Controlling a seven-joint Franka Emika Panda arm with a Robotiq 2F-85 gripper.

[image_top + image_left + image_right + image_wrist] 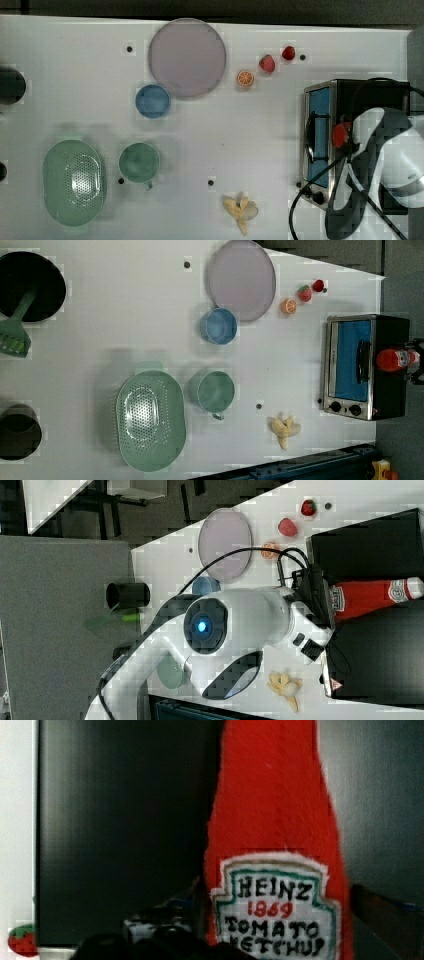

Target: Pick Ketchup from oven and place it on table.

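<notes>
Ketchup (370,596) lies on its side on top of the oven (390,390), on the black roof, about midway along it in the left view. Red body, white label, white cap. The wrist view has the label (277,912) up close against the dark oven top.

Gripper (325,600) is at the bottle's lower body in the right view, one finger (160,920) just beside the label. Jaws spread to full width, either side of the bottle; can't tell if the pads are touching it. Nothing lifted.

Oven sits at the top view's right on the table (225,130), door shut, blue glass, two knobs at the near end. Arm (395,165) reaches over it.

Rest of the table, top view: orange slice (245,78) and two strawberries (267,63) just left of the oven's far side, banana (241,210) near edge, purple plate (187,57), blue bowl (152,100), green cup (139,162), green colander (73,182) well to the left.
</notes>
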